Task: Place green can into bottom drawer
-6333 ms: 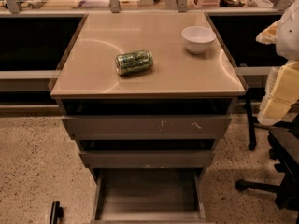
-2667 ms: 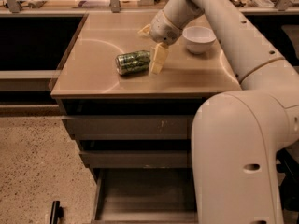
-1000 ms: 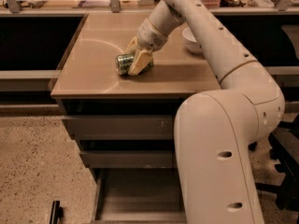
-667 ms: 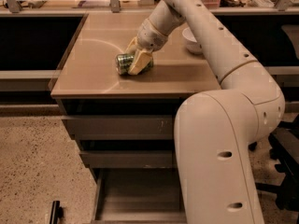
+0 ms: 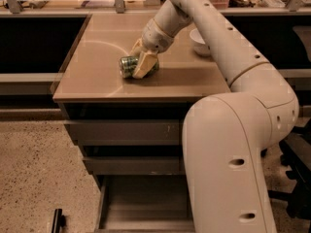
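Observation:
The green can [image 5: 127, 66] lies on its side on the cabinet top [image 5: 92, 72], near the middle. My gripper [image 5: 140, 58] reaches down over the can's right half, with one finger [image 5: 145, 65] in front of it and the other behind it, closed against its sides. The can still rests on the top. The bottom drawer [image 5: 146, 203] is pulled out at the foot of the cabinet, and its tray shows nothing inside; my arm hides its right part.
A white bowl [image 5: 198, 41] stands at the back right of the cabinet top, partly behind my arm. The top drawer [image 5: 121, 131] and the middle drawer [image 5: 131, 165] are pushed in. A black office chair [image 5: 296, 178] is at the right. A small black object [image 5: 57, 221] lies on the floor.
The arm came in from the right and lowered the gripper over the can. In the last second the gripper and can have barely moved.

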Tool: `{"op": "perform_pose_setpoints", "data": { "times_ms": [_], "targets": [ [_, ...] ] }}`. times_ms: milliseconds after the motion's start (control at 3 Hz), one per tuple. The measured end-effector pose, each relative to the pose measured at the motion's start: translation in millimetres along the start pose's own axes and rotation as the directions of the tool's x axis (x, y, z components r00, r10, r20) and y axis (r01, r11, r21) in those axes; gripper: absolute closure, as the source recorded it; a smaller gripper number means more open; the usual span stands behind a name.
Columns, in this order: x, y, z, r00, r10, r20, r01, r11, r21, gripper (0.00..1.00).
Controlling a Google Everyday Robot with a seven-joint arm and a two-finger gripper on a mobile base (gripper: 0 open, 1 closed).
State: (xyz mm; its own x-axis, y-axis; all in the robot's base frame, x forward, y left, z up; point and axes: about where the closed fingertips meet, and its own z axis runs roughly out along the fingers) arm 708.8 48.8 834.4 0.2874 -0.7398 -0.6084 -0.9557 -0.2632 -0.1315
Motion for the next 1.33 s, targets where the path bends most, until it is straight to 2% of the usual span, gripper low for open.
{"op": "perform_pose_setpoints", "data": {
  "times_ms": [333,667,1000,1333],
  "targets": [
    [-14,20,-15,0.999,0.001,0.052,-0.001,1.0,-0.003,1.0],
    [-45,69,-30,0.991,-0.007,0.133,0.017,0.9971,-0.074,1.0],
    [-71,115,-49,0.982,-0.003,0.188,0.031,0.989,-0.145,1.0],
    [-99,154,-56,0.976,0.014,0.216,0.024,0.9849,-0.172,1.0]
  ]
}}
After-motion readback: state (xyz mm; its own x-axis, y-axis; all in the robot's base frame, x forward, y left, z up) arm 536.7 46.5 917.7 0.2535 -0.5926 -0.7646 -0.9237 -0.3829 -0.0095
